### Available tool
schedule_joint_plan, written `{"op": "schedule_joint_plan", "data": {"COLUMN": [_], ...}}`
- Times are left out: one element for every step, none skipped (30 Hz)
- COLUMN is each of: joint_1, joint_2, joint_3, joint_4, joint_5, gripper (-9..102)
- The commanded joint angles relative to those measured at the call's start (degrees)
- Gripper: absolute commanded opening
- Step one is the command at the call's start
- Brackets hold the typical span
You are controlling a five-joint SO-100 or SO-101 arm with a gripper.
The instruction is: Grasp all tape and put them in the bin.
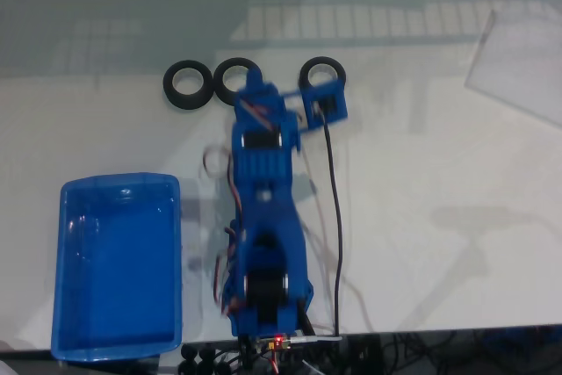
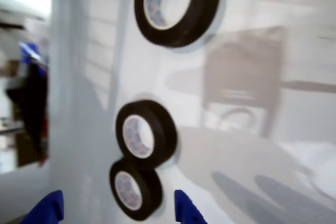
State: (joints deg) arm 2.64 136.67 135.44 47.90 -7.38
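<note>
We found three black tape rolls lying flat on the white table (image 1: 421, 243) in a row: the left roll (image 1: 186, 83) and the middle roll (image 1: 234, 76) touching each other, and the right roll (image 1: 322, 73) apart from them, all well away from the blue bin (image 1: 118, 340), which sat at the lower left of the fixed view. The arm (image 1: 265, 208) reached out toward the row, partly covering the middle roll. In the wrist view we noted the gripper (image 2: 115, 209) spread wide, grasping nothing, its blue fingertips (image 2: 48, 209) on either side of the nearest roll (image 2: 135, 188).
</note>
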Motion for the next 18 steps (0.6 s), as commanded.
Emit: {"op": "schedule_joint_plan", "data": {"joint_1": [-1.3, -1.7, -2.0, -2.5, -3.0, -3.4, -3.9, -4.1, -4.3, -4.3, -4.3, -4.3, -4.3, -4.3, -4.0, -3.9, -3.7, -3.6], "joint_2": [-16.5, -20.2, -23.6, -26.5, -29.6, -32.4, -35.1, -37.3, -39.3, -41.3, -43.1, -44.7, -46.5, -48.3, -49.9, -51.5, -52.9, -54.2], "joint_3": [-18.1, -21.6, -24.6, -27.2, -29.4, -31.4, -33.0, -33.9, -34.8, -35.7, -36.7, -37.7, -39.1, -40.8, -42.5, -44.1, -45.6, -47.0], "joint_4": [3.8, 5.4, 7.3, 9.2, 11.1, 12.7, 13.9, 14.2, 14.2, 14.3, 14.3, 14.4, 14.9, 15.4, 15.6, 16.1, 16.5, 17.1], "joint_5": [-2.7, -3.7, -4.9, -6.3, -7.6, -8.4, -9.2, -9.8, -9.9, -10.0, -10.3, -10.5, -10.8, -11.0, -10.6, -10.4, -10.4, -10.3], "gripper": [29, 29, 29, 29, 29, 29, 29, 29, 29, 29, 29, 29, 29, 29, 29, 29, 29, 29]}}
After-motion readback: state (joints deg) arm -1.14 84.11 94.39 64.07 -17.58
